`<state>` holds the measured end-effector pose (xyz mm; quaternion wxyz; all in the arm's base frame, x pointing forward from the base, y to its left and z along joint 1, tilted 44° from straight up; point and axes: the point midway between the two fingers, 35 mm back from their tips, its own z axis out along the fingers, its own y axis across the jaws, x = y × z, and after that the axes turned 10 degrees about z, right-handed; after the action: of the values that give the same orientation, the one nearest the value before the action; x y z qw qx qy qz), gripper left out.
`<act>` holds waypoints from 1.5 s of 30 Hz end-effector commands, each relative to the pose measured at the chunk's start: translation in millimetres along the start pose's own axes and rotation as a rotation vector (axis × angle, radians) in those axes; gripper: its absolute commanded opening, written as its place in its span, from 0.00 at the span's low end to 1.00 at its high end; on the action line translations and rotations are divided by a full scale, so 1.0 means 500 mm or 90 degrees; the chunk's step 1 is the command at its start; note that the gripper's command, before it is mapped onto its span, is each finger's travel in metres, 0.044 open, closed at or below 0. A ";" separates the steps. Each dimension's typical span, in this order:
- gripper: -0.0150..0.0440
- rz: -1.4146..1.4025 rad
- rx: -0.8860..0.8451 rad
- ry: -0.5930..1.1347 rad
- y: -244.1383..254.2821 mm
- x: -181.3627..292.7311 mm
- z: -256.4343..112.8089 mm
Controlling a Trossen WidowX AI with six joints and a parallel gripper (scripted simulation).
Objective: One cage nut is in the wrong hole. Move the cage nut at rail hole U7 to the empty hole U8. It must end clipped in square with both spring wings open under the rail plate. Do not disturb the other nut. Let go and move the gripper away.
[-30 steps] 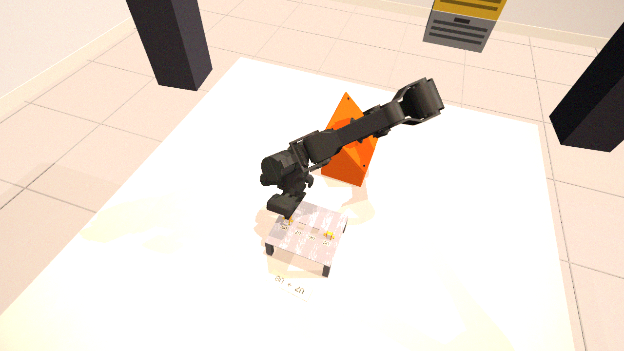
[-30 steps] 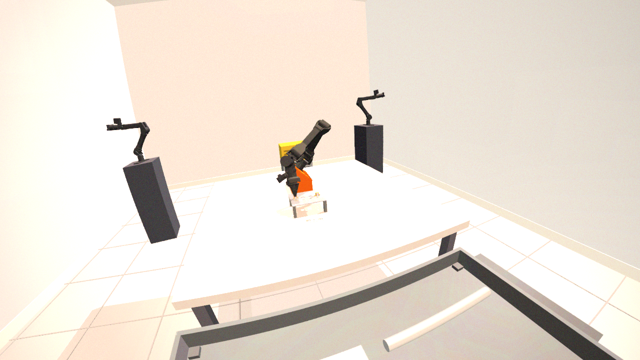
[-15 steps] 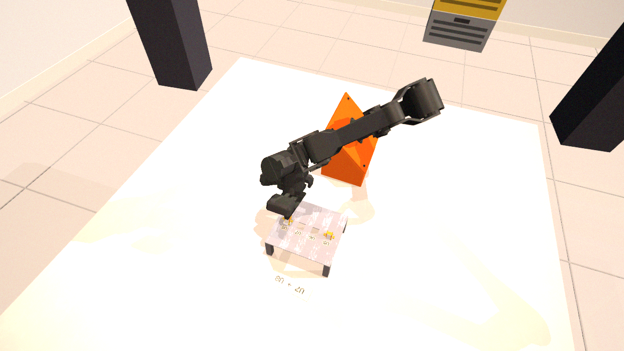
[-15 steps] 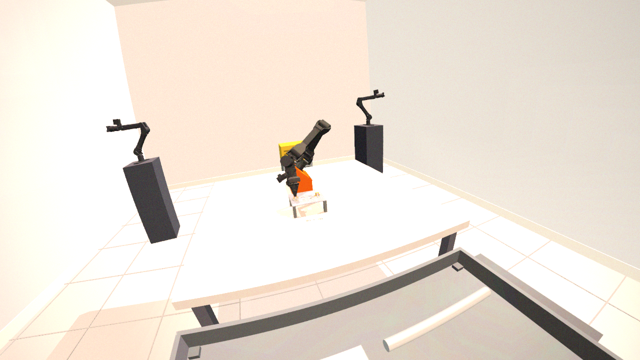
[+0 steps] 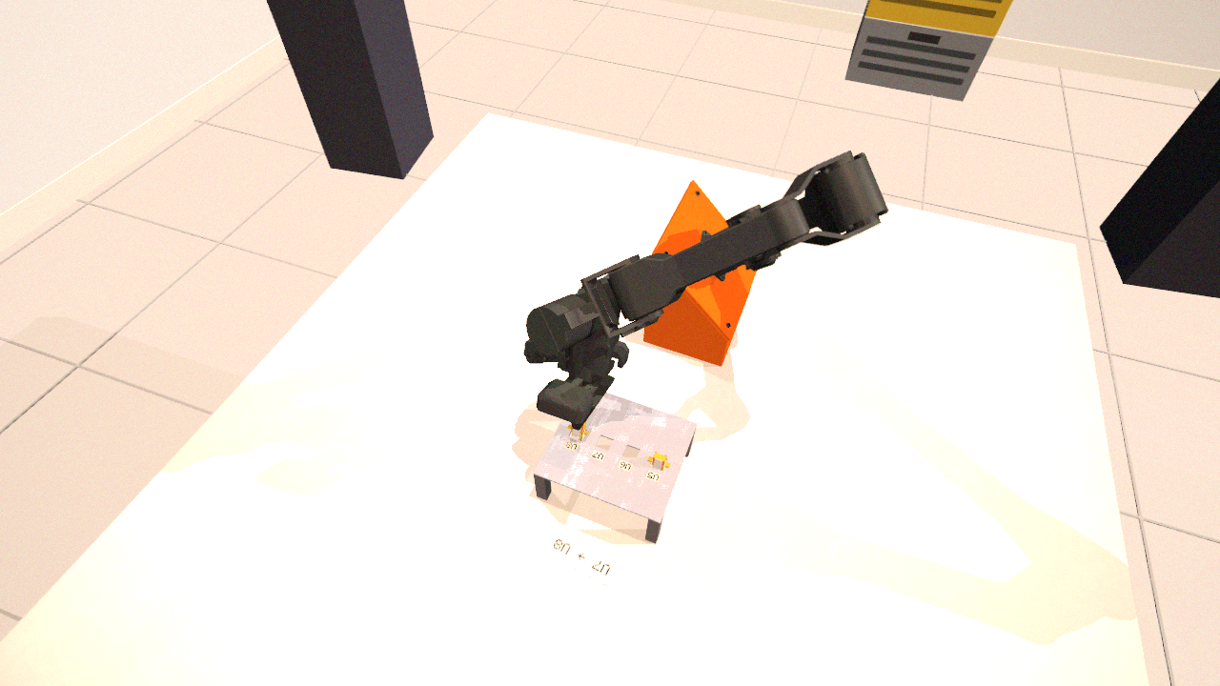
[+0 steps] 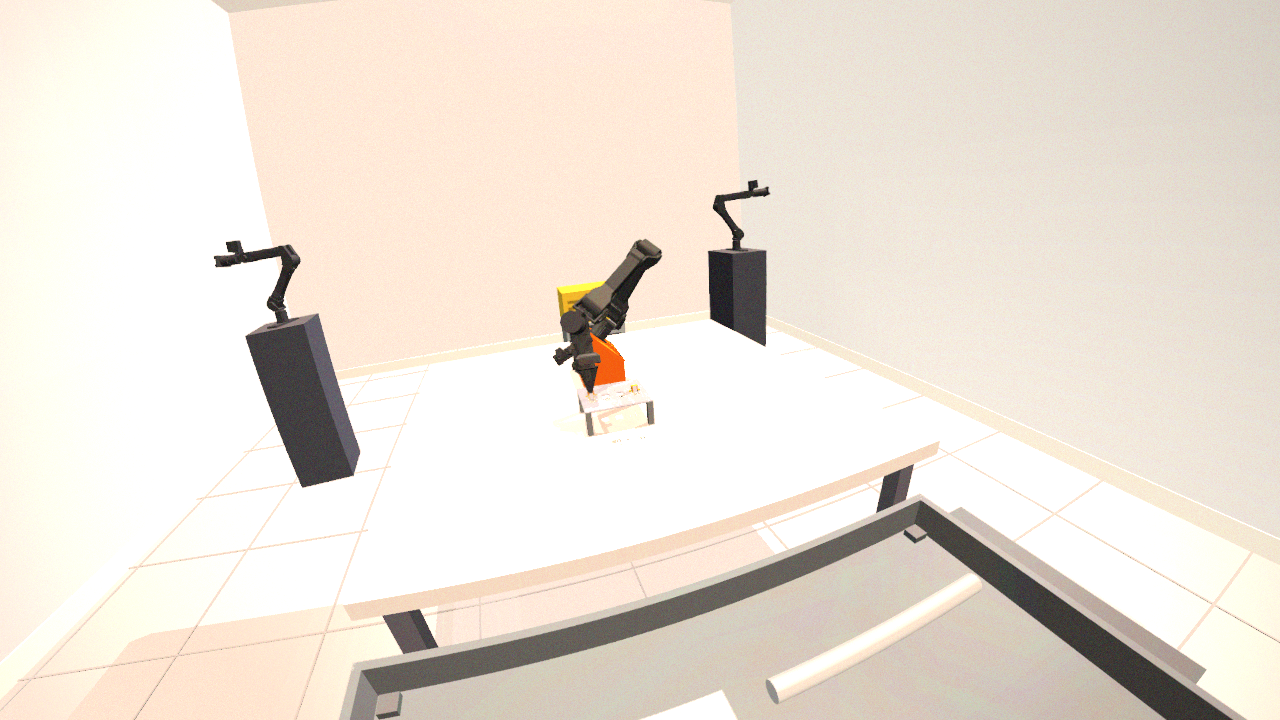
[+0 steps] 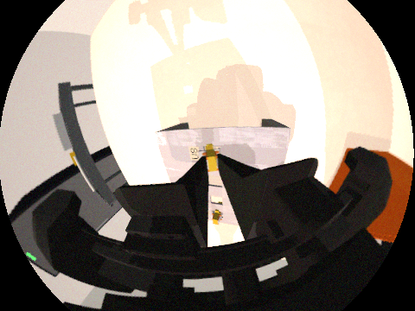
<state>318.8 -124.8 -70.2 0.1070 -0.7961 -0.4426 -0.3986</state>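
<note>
1. pale tiled floor [image 5: 213, 243] [image 6: 1056, 514], white table [image 5: 426, 298] [image 6: 537, 519] [image 7: 125, 86] overexposed in places. two dark pedestals [image 5: 357, 93] [image 6: 304, 402] stand beyond it, each topped by a small arm in the exterior view.
2. my orange mount [image 5: 686, 328] [image 6: 608, 362] [image 7: 398, 181] is on the table behind the plate [image 5: 597, 481] [image 6: 617, 400] [image 7: 268, 142], which stands on dark legs.
3. my gripper [image 5: 578, 424] [image 6: 590, 391] [image 7: 213, 161] points down at the u8 end of the plate. jaws clenched on the nut [image 5: 577, 433] [image 6: 591, 395] [image 7: 211, 157], not released.
4. that nut is at u8, beside its label. can't tell if it's fully seated or square; wings under the plate are hidden from me.
5. u7 hole [image 5: 604, 440] has no nut in it, same for u6 hole [image 5: 631, 450] [image 7: 216, 199].
6. other nut [image 5: 659, 460] [image 6: 634, 388] [image 7: 217, 216] sits at u5, well apart from my fingers.
7. printed note [image 5: 581, 555] [image 6: 629, 438] on the table near the plate reads u7, arrow, u8.
8. left to do: let go and back off.
</note>
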 end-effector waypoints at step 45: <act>0.30 0.002 -0.016 0.005 -0.010 -0.001 0.001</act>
<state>316.3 -123.3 -71.3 0.0978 -0.7956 -0.4397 -0.4051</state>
